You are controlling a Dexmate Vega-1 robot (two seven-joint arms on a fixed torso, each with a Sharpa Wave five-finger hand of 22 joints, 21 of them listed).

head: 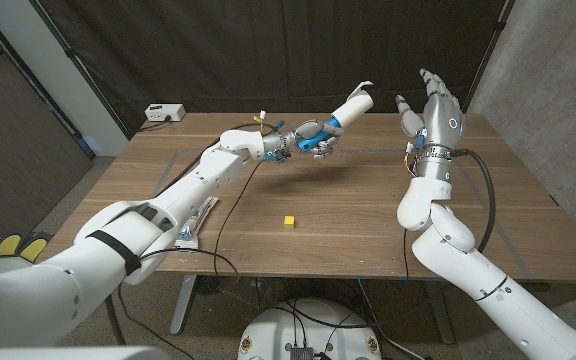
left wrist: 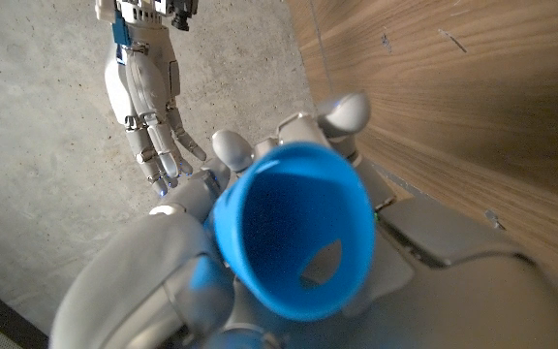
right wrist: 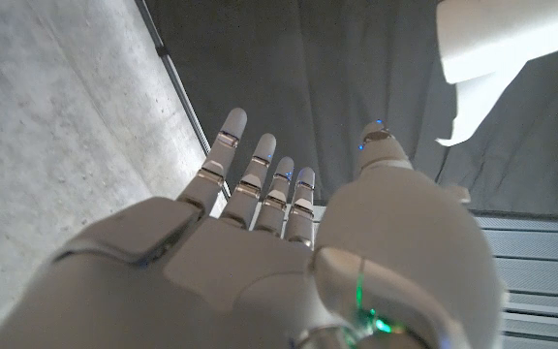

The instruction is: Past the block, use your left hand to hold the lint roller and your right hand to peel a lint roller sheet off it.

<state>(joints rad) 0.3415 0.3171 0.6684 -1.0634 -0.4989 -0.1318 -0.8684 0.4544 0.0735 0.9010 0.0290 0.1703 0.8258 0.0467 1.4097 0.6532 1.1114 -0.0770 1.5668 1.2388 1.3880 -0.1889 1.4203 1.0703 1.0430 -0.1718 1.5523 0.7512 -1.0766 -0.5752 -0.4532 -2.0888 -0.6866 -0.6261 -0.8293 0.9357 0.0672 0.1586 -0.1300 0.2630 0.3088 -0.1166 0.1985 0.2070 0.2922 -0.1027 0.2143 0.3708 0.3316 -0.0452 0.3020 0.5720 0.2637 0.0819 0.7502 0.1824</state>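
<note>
The left hand [head: 311,139] grips the lint roller [head: 348,107] by its blue handle, up in the air past the yellow block [head: 289,221]. The right hand [head: 434,108] waits just right of it, fingers apart and holding nothing. It should pinch the loose sheet corner [head: 365,85] and pull slowly.
</note>
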